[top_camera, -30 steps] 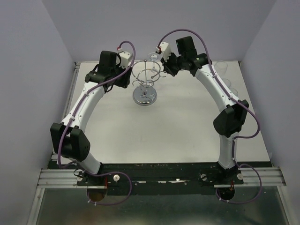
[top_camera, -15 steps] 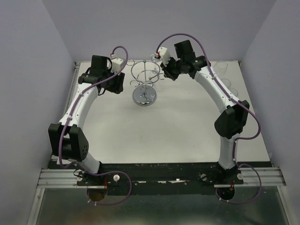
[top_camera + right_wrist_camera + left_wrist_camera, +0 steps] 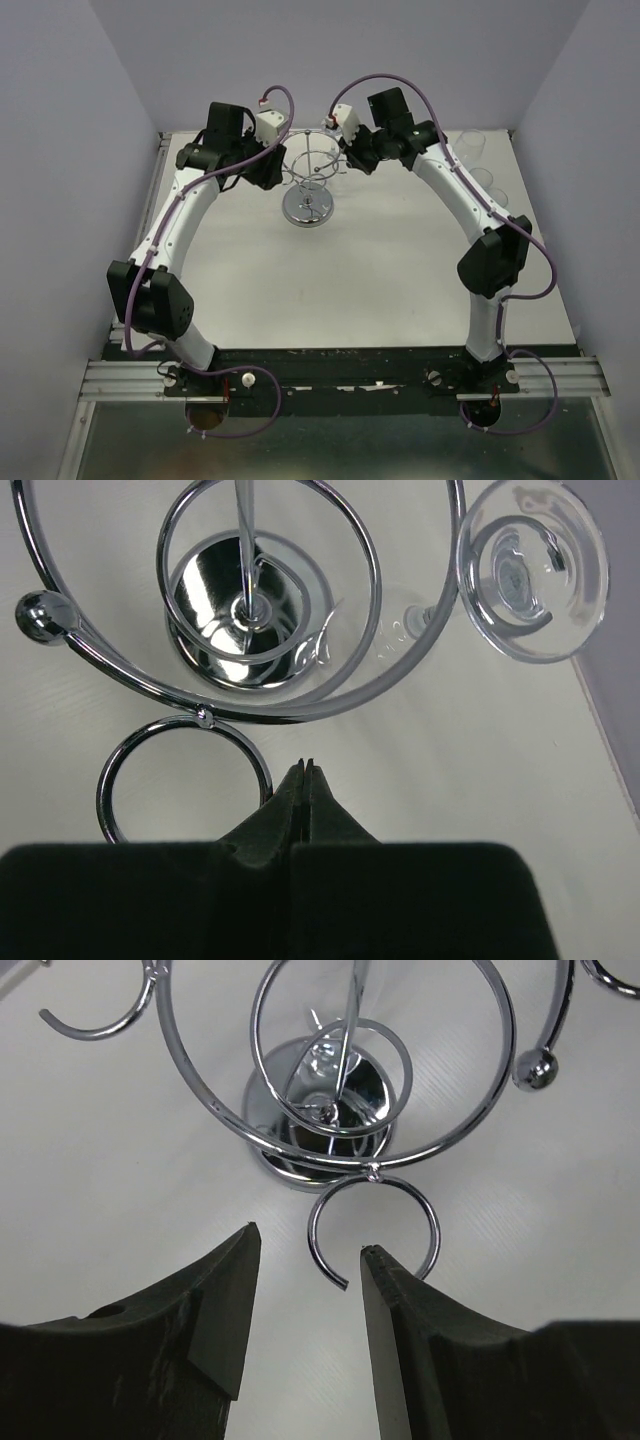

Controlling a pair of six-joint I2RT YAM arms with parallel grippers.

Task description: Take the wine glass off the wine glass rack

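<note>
White tabletop (image 3: 380, 270) carried the wine glass rack (image 3: 309, 190) toward its far edge. In the right wrist view the wine glass (image 3: 530, 568) hung at the rack's 3 o'clock. The left gripper (image 3: 305, 1250) gaped beside a loop, while the right gripper (image 3: 305, 768) was clenched on nothing.

I note even, diffuse light; the table (image 3: 380, 270) reads bright with faint shadows. Mirror glare on the wine glass rack (image 3: 215, 650) base. Both wrist views sharp.
</note>
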